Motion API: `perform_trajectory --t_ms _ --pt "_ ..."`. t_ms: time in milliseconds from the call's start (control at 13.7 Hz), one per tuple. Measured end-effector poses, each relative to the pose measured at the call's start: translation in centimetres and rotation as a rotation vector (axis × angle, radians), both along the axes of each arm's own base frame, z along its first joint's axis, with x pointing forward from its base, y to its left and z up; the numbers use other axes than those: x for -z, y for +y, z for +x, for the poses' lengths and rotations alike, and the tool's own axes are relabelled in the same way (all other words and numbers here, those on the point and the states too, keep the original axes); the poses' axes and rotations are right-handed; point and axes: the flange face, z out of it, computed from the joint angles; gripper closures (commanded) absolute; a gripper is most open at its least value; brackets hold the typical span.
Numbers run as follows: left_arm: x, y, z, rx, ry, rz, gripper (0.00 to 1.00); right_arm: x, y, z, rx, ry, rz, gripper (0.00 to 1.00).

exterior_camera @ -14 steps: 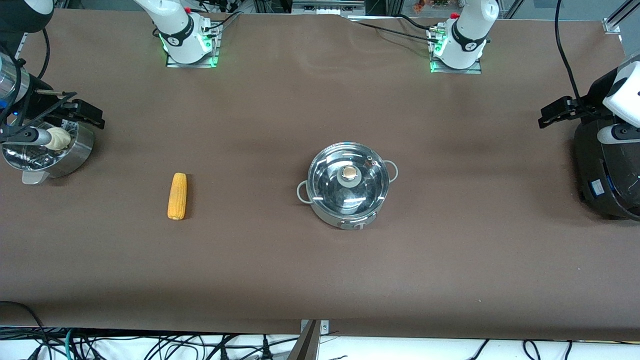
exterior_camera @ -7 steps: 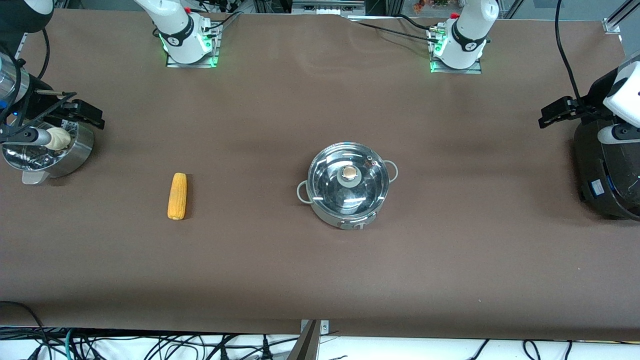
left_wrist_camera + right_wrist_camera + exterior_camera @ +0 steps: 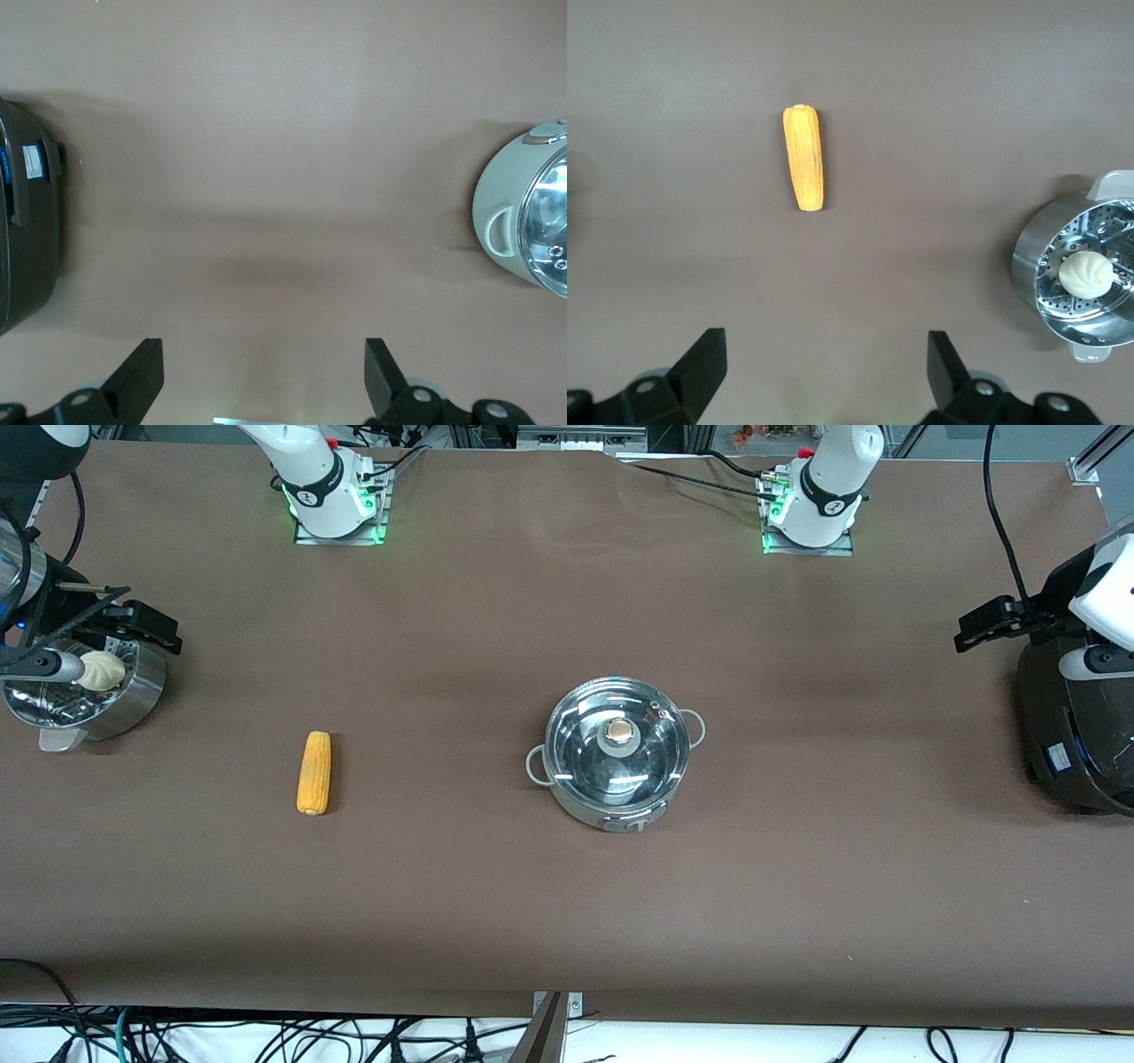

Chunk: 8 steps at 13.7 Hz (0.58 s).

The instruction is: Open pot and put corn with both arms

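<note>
The steel pot [image 3: 617, 766] stands mid-table with its glass lid on, tan knob [image 3: 620, 732] on top. Part of the pot shows in the left wrist view [image 3: 505, 217]. The yellow-orange corn [image 3: 314, 772] lies on the table toward the right arm's end, apart from the pot. It also shows in the right wrist view [image 3: 803, 158]. My right gripper [image 3: 164, 631] hangs open and empty in the air by the steamer basket; its own view [image 3: 824, 367] shows bare table between the fingers. My left gripper [image 3: 970, 631] hangs open and empty by the black cooker, with bare table between its fingers in the left wrist view [image 3: 261, 372].
A steel steamer basket [image 3: 133, 695] with a white bun [image 3: 100, 670] stands at the right arm's end of the table, also in the right wrist view [image 3: 1036, 257]. A large black cooker [image 3: 1067, 726] stands at the left arm's end, also in the left wrist view [image 3: 31, 230].
My right gripper has shifted very slightly over the steamer basket. The pot, the corn and the left gripper have not moved.
</note>
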Motion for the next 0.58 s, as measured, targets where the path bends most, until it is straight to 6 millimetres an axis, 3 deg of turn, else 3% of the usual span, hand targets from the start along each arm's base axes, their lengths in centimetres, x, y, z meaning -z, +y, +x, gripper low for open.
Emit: perform_trajectory --t_ms 218,583 --pt "0.0 0.0 0.0 0.0 0.0 0.0 0.0 1.4 0.0 0.8 0.0 0.014 0.001 0.0" --pt "0.0 0.0 0.0 0.0 0.0 0.0 0.0 6.2 0.2 3.9 -0.005 0.013 0.005 0.0"
